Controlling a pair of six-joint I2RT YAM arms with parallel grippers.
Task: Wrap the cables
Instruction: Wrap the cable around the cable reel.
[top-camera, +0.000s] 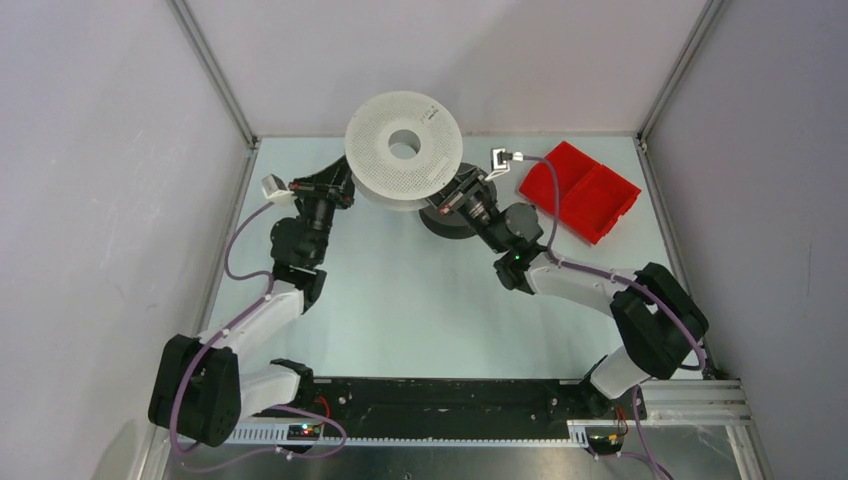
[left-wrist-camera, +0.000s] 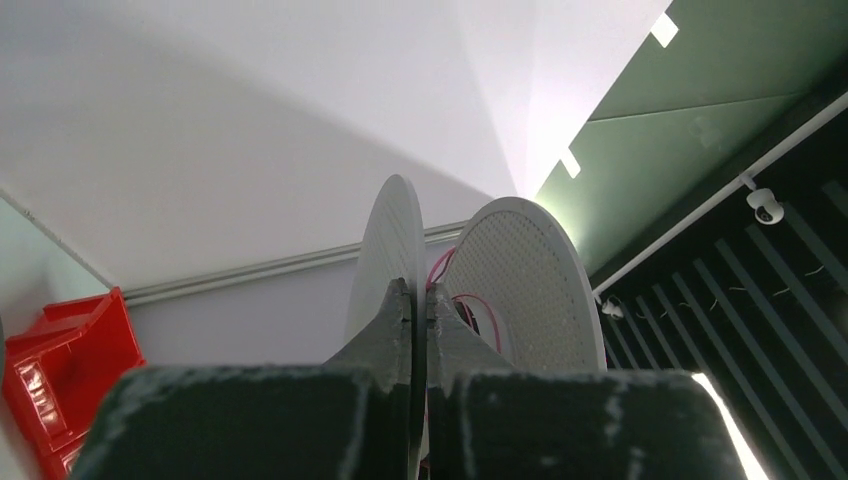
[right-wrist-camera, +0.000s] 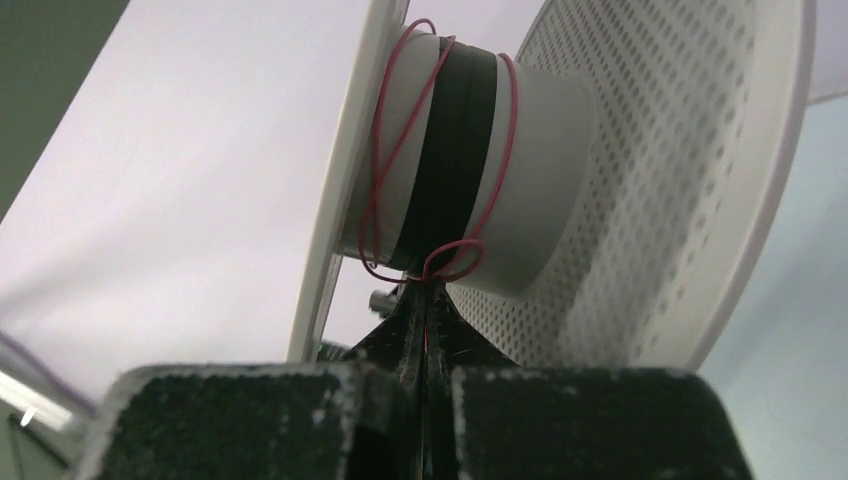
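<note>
upper centre of the top view: left gripper jaws clamp the flange of the white spool; right gripper jaws pinch its loose red filament.

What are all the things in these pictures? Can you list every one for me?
white spool: one, white with tiny holes, held up above the far middle of the table
cable: one thin strand, red, looped loosely round the white spool's hub
dark spool: one, dark grey, on the table below the white spool, mostly hidden
bin: one, red, far right of the table
table: one, pale, under everything
left arm and right arm: two, white and black, near edge
left gripper: one, black, shut on the white spool's flange
right gripper: one, black, shut on the cable
</note>
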